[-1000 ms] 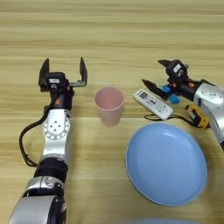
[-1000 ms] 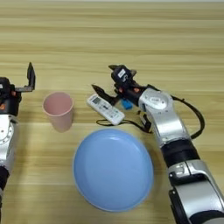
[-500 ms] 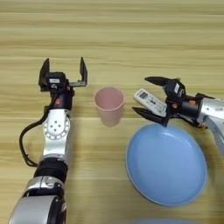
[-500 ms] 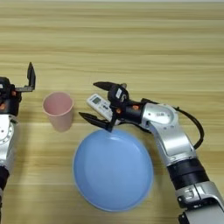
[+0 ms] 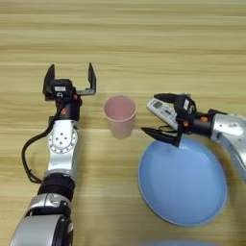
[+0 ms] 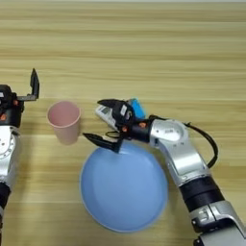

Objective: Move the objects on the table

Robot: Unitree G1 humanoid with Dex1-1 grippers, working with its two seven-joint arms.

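In the left eye view the right gripper gapes wide around the white remote, pink cup just to its left, plate rim below; no lettering reads. The left gripper stands spread, bare table beyond. In the right eye view a blue block peeks behind the right gripper

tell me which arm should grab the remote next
Right, probably: the right pincer is open with its fingers either side of the remote. The left pincer is open beyond the pink cup.
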